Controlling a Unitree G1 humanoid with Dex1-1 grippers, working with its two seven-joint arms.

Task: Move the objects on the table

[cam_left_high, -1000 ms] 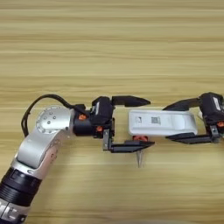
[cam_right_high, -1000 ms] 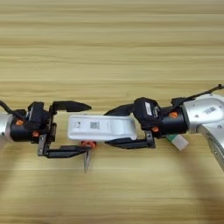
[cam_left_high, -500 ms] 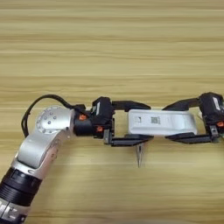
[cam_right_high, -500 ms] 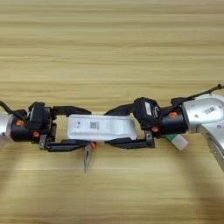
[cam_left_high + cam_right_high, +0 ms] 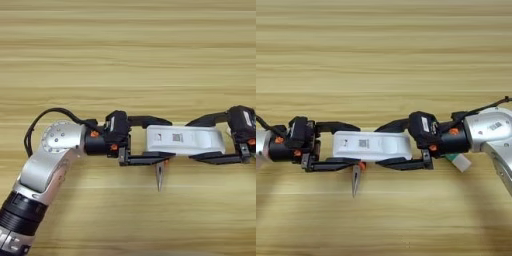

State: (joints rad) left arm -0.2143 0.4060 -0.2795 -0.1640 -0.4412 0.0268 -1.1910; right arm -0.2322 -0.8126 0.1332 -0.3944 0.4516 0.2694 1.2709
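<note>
Wooden table [image 5: 128, 50]: white bar [image 5: 184, 140] lies left-right; pliers [image 5: 159, 176] tip points toward robot

Pliers [image 5: 356, 184]: only the grey tip and a spot of orange show, at 6 o'clock from the white bar [image 5: 372, 146]; handles hidden beneath the bar and the black fingers.
Small object [image 5: 458, 161]: white with a green edge, at 6 o'clock from the right wrist, mostly covered by it; cannot tell what it is.
Bar label: print too small to read.
Right arm: cut off at the 3 o'clock edge of both views.
Left arm: cut off at the 9 o'clock edge in the right eye view, at the 7 o'clock corner in the left.
Tabletop [image 5: 128, 50]: runs past every edge.
</note>
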